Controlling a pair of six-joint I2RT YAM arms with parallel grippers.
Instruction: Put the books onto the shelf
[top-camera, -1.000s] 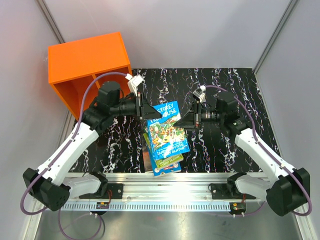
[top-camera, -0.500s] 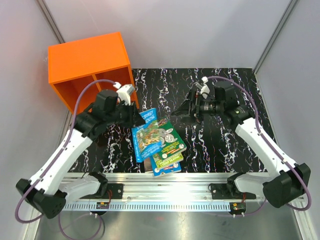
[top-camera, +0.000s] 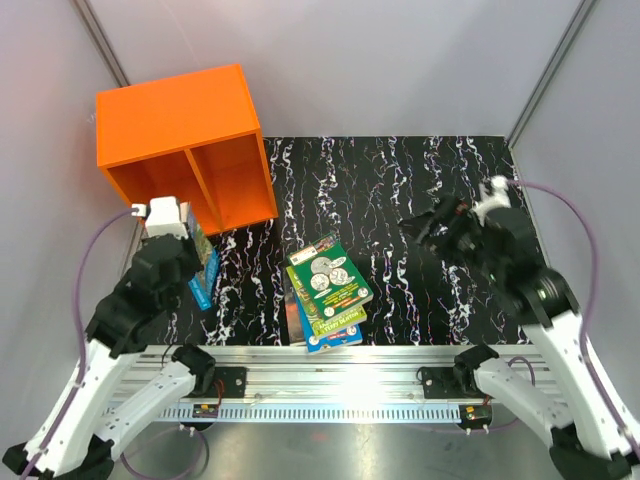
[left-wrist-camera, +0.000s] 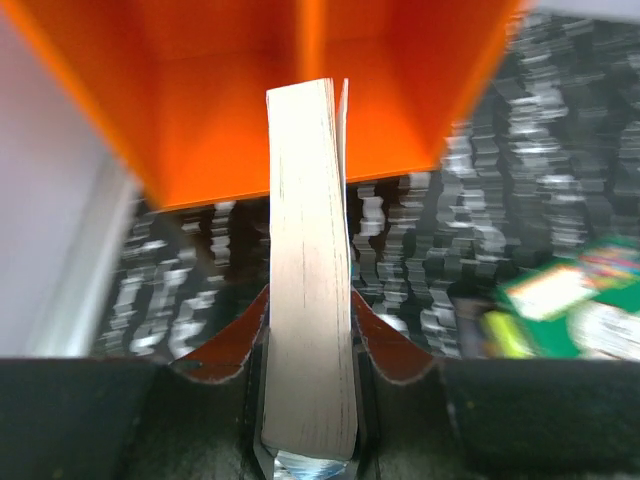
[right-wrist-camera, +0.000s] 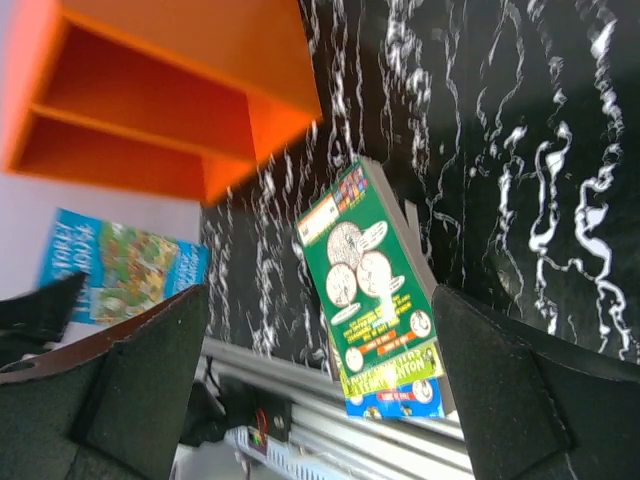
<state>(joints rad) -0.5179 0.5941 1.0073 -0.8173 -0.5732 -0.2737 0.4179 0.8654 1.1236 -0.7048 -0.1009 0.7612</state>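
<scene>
Looks down through the right gripper (right-wrist-camera: 318, 298), its dark fingers (right-wrist-camera: 150, 380) spread wide with nothing between them. Takes in a black table (right-wrist-camera: 520, 150) veined with white. Finds a green book (right-wrist-camera: 375, 290) lying flat on top of a small stack, with a blue cover (right-wrist-camera: 395, 405) peeking out beneath it at the end by the metal rail (right-wrist-camera: 320, 440). Catches the orange shelf (right-wrist-camera: 200, 40) at top left, open side showing, a divider (right-wrist-camera: 130, 125) splitting it into two compartments. Shows another blue book (right-wrist-camera: 120, 265) at the left, well apart from the stack, just under the shelf.
</scene>
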